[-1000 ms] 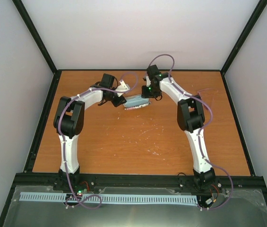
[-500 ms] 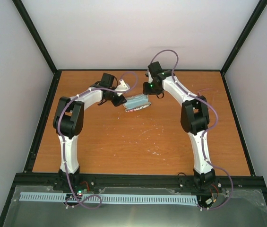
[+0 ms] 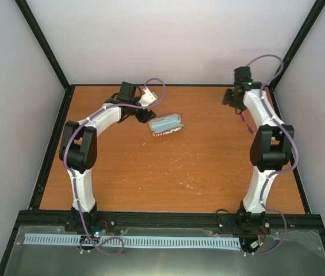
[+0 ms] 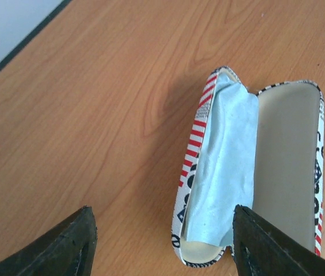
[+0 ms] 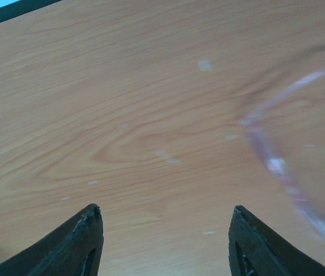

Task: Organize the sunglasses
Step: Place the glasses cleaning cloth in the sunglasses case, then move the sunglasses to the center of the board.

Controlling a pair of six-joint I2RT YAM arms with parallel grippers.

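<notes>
An open glasses case [image 3: 168,125] with a red-striped, patterned outside lies on the table, a light blue cloth [image 4: 224,167] in its back half. In the left wrist view the case [image 4: 289,172] lies just ahead and to the right. My left gripper [image 3: 144,114] is open and empty just left of the case, as the left wrist view [image 4: 162,253] also shows. My right gripper [image 3: 232,99] is open and empty at the far right back, over bare wood [image 5: 165,244]. A blurred, clear pinkish frame [image 5: 289,172], probably the sunglasses, lies to its right.
The wooden table [image 3: 168,172] is bordered by a black frame and white walls. The back wall edge [image 5: 12,11] runs close ahead of the right gripper. A thin pinkish shape [image 3: 245,122] lies beside the right forearm.
My right arm has swung away from the case to the far right back corner. My left gripper has drawn back a little from the case. The case stays open on the table.
</notes>
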